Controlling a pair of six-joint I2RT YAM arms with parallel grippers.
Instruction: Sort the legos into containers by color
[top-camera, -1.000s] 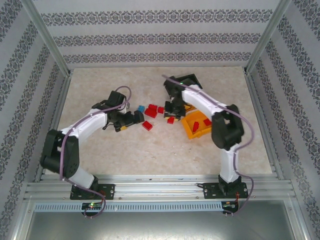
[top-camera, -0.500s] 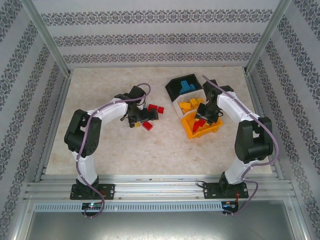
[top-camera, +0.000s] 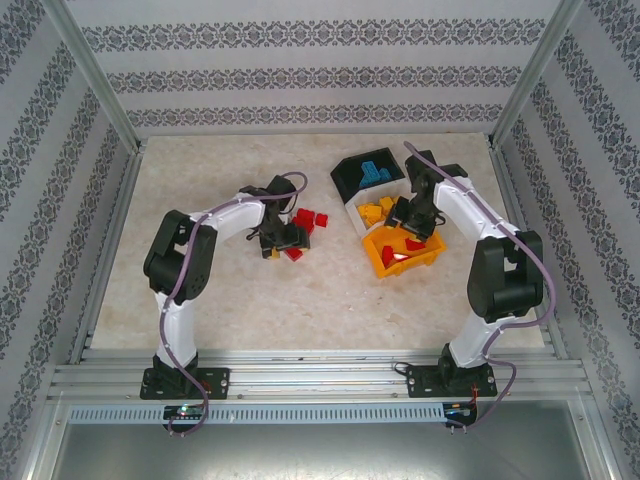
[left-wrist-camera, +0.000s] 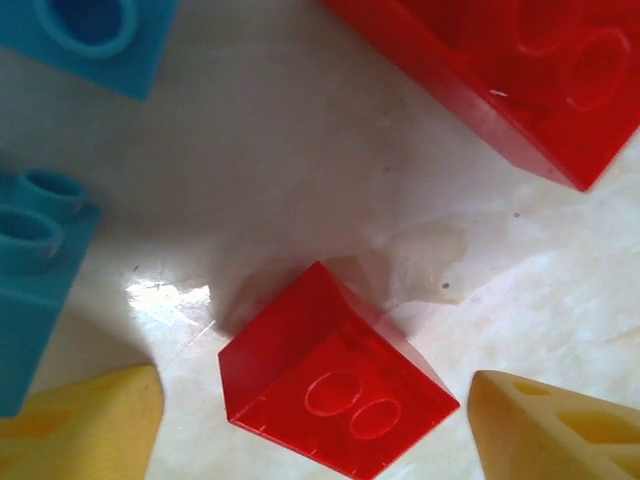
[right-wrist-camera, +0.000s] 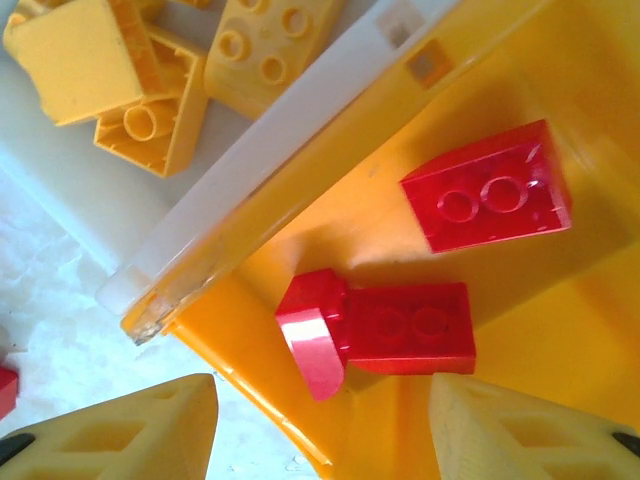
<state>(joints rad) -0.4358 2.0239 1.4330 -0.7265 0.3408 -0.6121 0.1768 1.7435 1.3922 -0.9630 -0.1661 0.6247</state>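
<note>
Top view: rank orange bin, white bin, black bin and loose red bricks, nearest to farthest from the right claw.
1. orange bin, under the right claw.
2. white bin, next behind it.
3. black bin, far end of the row.
4. loose red bricks, far off to the left.
</note>
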